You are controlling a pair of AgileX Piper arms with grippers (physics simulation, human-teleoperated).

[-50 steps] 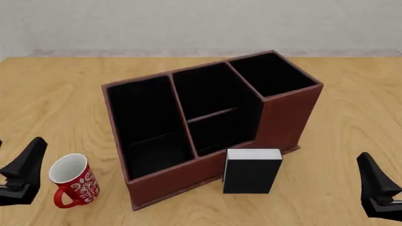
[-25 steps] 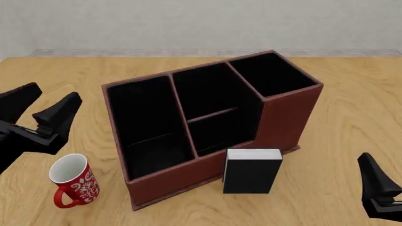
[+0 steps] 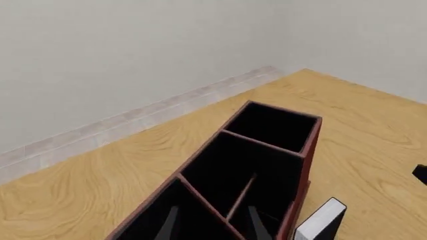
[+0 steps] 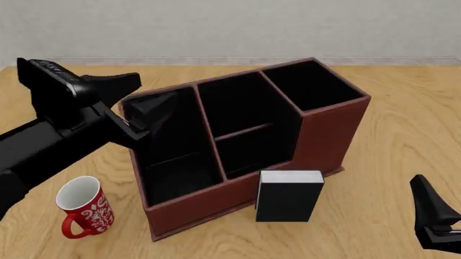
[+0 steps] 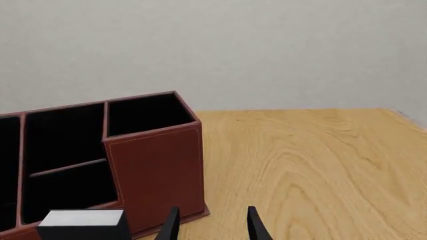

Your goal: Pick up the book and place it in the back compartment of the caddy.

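Note:
The book (image 4: 288,197), black with white page edges, stands upright on the table against the caddy's (image 4: 194,204) near wall; it also shows in the wrist views (image 3: 321,220) (image 5: 83,225). The caddy is reddish-brown with a black inside. Its front compartment (image 4: 252,154) is the middle-column cell between the low divider and the near wall, and it holds nothing. My left gripper (image 4: 142,105) hovers open over the caddy's left bay, fingers (image 3: 170,224) spread. My right gripper (image 5: 212,225) stays open low at the table's right, near the book's side, holding nothing.
A red-and-white mug (image 4: 83,208) stands left of the caddy, below my left arm. The caddy's tall square bay (image 4: 310,83) is at its right end. A pale wall (image 4: 230,27) closes the table's far side.
My left arm has risen from the table's lower left and swung right, up over the caddy's left bay. The right arm, book and mug have not moved.

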